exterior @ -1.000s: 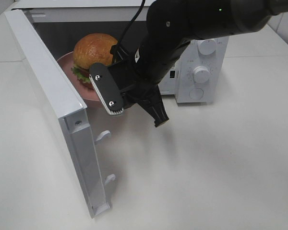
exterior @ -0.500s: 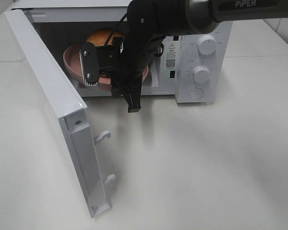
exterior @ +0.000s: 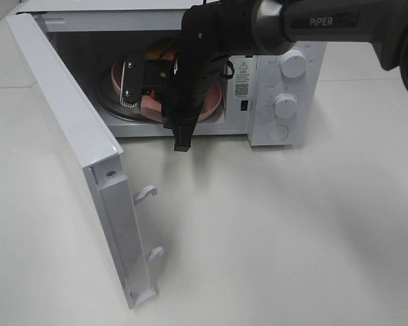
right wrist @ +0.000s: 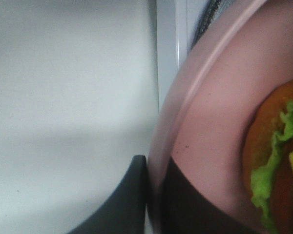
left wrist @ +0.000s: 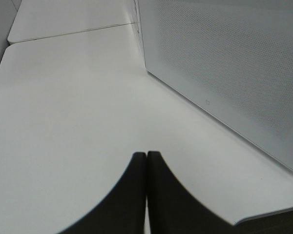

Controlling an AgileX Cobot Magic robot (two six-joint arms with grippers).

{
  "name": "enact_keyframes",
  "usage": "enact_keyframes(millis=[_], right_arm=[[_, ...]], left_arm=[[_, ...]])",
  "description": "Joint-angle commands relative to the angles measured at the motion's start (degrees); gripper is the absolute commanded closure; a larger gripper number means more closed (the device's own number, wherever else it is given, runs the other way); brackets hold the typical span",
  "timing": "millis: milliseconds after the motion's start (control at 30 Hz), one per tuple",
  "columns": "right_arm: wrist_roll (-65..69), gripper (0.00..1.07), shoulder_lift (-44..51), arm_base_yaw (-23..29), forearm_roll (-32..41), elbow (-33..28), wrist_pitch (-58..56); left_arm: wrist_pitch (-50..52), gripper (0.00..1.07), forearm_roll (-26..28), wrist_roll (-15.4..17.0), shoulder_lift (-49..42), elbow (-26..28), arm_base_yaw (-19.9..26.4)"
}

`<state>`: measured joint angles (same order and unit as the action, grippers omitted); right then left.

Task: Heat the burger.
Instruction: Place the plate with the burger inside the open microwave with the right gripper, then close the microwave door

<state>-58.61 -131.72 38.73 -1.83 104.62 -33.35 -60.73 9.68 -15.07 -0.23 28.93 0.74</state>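
Since the white microwave [exterior: 285, 75] near the bench's [left wrist: 63, 122] far edge has its door wide open, you can see the right end effector [right wrist: 154, 195] clamped tight on the rim of the round pink plate [right wrist: 210, 146] inside the cavity. The golden-bun burger [right wrist: 266, 131] with green lettuce sits on that plate. Left end effector [left wrist: 146, 190] is fully closed, holding nothing.

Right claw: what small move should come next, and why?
Probably open the right claw to release: it is shut on the rim of the pink plate, which carries the burger and is inside the open microwave. Whether the plate fully rests there is unclear.
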Motion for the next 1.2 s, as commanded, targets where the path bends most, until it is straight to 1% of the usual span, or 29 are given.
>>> enact_keyframes(millis=[33, 133, 200, 233, 267, 300, 333, 367, 400, 433, 467, 500, 533, 567, 600, 633, 667, 700, 733, 767, 800, 833, 867, 967, 1000, 1067, 1133, 1200], right_arm=[[1.9, 1.07, 0.4, -0.1, 0.1, 0.7, 1.7], [3.6, 1.06, 0.4, -0.1, 0.1, 0.7, 1.6], [5.7, 1.00, 0.4, -0.1, 0.1, 0.7, 1.4], [5.7, 1.00, 0.4, -0.1, 0.1, 0.7, 1.4], [6.3, 0.95, 0.4, -0.1, 0.1, 0.7, 1.0], [6.3, 0.95, 0.4, -0.1, 0.1, 0.7, 1.0], [6.8, 0.88, 0.4, 0.1, 0.3, 0.7, 0.6], [6.8, 0.88, 0.4, 0.1, 0.3, 0.7, 0.6], [7.0, 0.84, 0.4, 0.0, 0.3, 0.7, 0.4], [8.1, 0.75, 0.4, 0.0, 0.3, 0.7, 0.4], [8.1, 0.75, 0.4, 0.0, 0.3, 0.7, 0.4], [10.2, 0.66, 0.4, 0.0, 0.3, 0.7, 0.4], [10.2, 0.66, 0.4, 0.0, 0.3, 0.7, 0.4], [12.4, 0.61, 0.4, 0.0, 0.3, 0.7, 0.4], [13.6, 0.50, 0.4, 0.0, 0.3, 0.7, 0.3], [13.6, 0.50, 0.4, 0.0, 0.3, 0.7, 0.3], [17.4, 0.42, 0.4, 0.0, 0.3, 0.7, 0.2], [19.8, 0.38, 0.7, 0.0, 0.3, 0.7, 0.0], [19.8, 0.38, 0.7, 0.0, 0.3, 0.7, 0.0], [24.1, 0.32, 1.1, 0.0, 0.3, 0.7, -0.3], [24.1, 0.32, 1.1, 0.0, 0.3, 0.7, -0.3], [27.6, 0.29, 1.7, 0.0, 0.3, 0.7, -1.3], [30.1, 0.30, 2.4, 0.0, 0.3, 0.7, -2.9], [30.8, 0.31, 2.9, 0.0, 0.4, 0.7, -3.6], [32.1, 0.33, 3.8, 0.0, 0.5, 0.7, -5.6], [32.9, 0.33, 4.4, 0.0, 0.7, 0.7, -6.6], [36.7, 0.33, 6.1, 0.0, 1.8, 0.7, -10.1], [38.6, 0.33, 6.6, 0.0, 1.8, 0.7, -11.2]], left_arm=[[0.6, 1.06, 0.0, 0.1, -1.1, 0.1, -0.1], [0.6, 1.06, 0.0, 0.1, -1.1, 0.1, -0.1], [0.6, 1.06, 0.0, 0.1, -1.1, 0.1, -0.1], [0.6, 1.06, 0.0, 0.1, -1.1, 0.1, -0.1], [0.6, 1.06, 0.0, 0.1, -1.1, 0.1, -0.1], [0.6, 1.06, 0.0, 0.1, -1.1, 0.1, -0.1], [0.6, 1.06, 0.0, 0.1, -1.1, 0.1, -0.1], [0.6, 1.06, 0.0, 0.1, -1.1, 0.1, -0.1], [0.6, 1.06, 0.0, 0.1, -1.1, 0.1, -0.1], [0.6, 1.06, 0.0, 0.1, -1.1, 0.1, -0.1], [0.6, 1.06, 0.0, 0.1, -1.1, 0.1, -0.1], [0.6, 1.06, 0.0, 0.1, -1.1, 0.1, -0.1], [0.6, 1.06, 0.0, 0.1, -1.1, 0.1, -0.1], [0.6, 1.06, 0.0, 0.1, -1.1, 0.1, -0.1], [0.6, 1.06, 0.0, 0.1, -1.1, 0.1, -0.1], [0.6, 1.06, 0.0, 0.1, -1.1, 0.1, -0.1], [0.6, 1.06, 0.0, 0.1, -1.1, 0.1, -0.1], [0.6, 1.06, 0.0, 0.1, -1.1, 0.1, -0.1], [0.6, 1.06, 0.0, 0.1, -1.1, 0.1, -0.1], [0.6, 1.06, 0.0, 0.1, -1.1, 0.1, -0.1], [0.6, 1.06, 0.0, 0.1, -1.1, 0.1, -0.1], [0.6, 1.06, 0.0, 0.1, -1.1, 0.1, -0.1], [0.6, 1.06, 0.0, 0.1, -1.1, 0.1, -0.1], [0.6, 1.06, 0.0, 0.1, -1.1, 0.1, -0.1], [0.6, 1.06, 0.0, 0.1, -1.1, 0.1, -0.1], [0.6, 1.06, 0.0, 0.1, -1.1, 0.1, -0.1], [0.6, 1.06, 0.0, 0.1, -1.1, 0.1, -0.1], [0.6, 1.06, 0.0, 0.1, -1.1, 0.1, -0.1]])
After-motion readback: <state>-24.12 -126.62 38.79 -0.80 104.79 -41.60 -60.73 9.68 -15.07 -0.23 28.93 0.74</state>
